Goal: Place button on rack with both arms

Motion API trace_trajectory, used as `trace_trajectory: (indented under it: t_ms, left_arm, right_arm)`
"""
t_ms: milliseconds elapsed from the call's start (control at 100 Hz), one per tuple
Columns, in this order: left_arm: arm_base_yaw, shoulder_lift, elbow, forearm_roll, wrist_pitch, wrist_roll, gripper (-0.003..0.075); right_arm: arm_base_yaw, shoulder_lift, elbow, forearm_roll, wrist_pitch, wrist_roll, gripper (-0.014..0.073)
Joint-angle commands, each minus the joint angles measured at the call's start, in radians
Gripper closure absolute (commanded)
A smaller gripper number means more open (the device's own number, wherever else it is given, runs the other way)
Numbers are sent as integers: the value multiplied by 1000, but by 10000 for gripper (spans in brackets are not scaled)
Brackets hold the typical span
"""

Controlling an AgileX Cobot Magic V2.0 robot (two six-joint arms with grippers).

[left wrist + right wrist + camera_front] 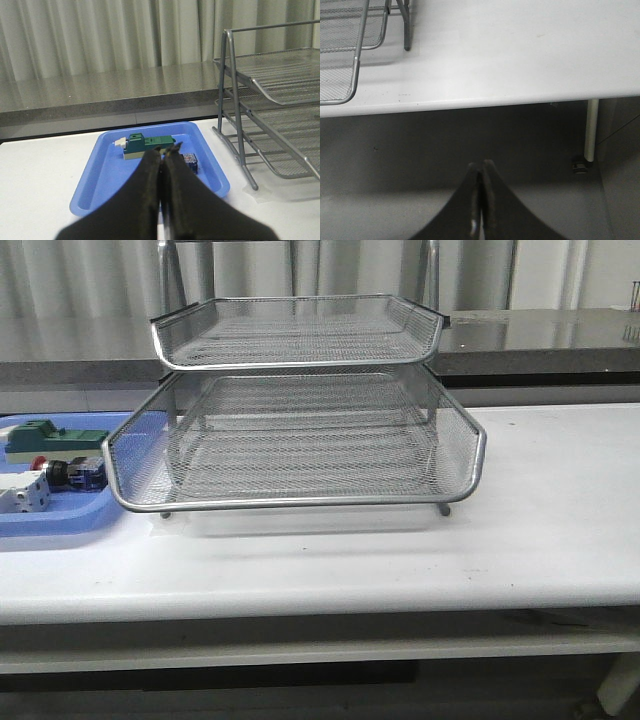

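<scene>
1. At the far left sits one blue tray, and the button lies in it, crowded between a green block and a white component. A grasp here can easily catch a neighbour or nudge the button away, because the three parts lie so close together.
2. The left gripper hangs above that tray with its fingers pressed together, holding nothing. It has to open before it descends, or the tips will simply knock the button aside. From its wrist view the fingers hide most of the button, so I cannot be sure how it lies.
3. One rack stands mid-table; the front view shows two mesh tiers clearly, with frame posts rising higher. Its raised rims could snag the button on the way in.
4. The right gripper hovers off the table's front edge, fingers closed and empty. A handover would need it much nearer.
</scene>
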Motion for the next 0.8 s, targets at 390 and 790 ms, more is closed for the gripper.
trace_trajectory:
  t_ms: [390,790]
  left_arm:
    - [-6,53,-132,-132,-59,-11,741]
    - [-6,564,-616,10,317,-9,741]
  right_arm:
    - [-4,4,-24,-21,-53,-1,660]
    - [-4,4,-24,-21,-53,-1,660]
